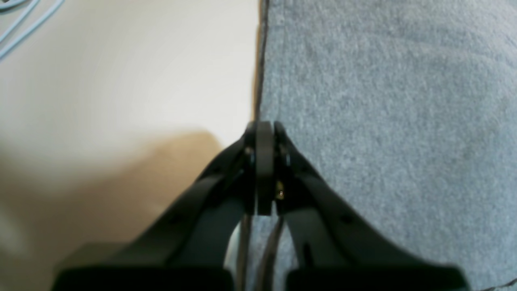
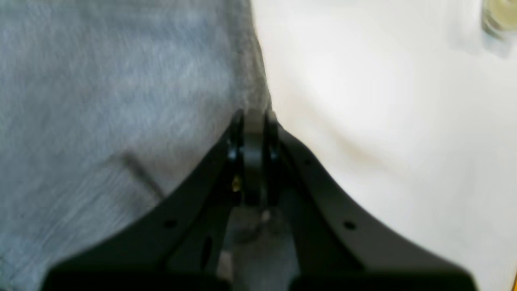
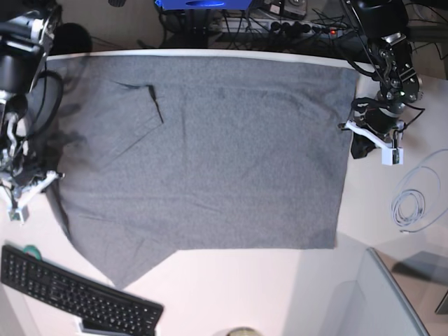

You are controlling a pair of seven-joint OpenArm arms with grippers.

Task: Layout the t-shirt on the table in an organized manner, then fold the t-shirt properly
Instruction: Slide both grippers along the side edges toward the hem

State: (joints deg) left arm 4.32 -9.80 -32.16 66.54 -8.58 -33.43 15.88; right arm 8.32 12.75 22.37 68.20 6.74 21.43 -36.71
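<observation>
A robotics lab: a white table (image 3: 231, 287) with a black keyboard (image 3: 73, 294), a coiled cable (image 3: 408, 208) and a power strip (image 3: 280, 26) among tangled wires behind.

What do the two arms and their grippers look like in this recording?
Both arms are black, with dark cables looped along them in the base view. The left gripper has two black curved fingers with small holes. The right gripper is built the same. In the base view each wrist carries a white part.

No legible text anywhere.
</observation>
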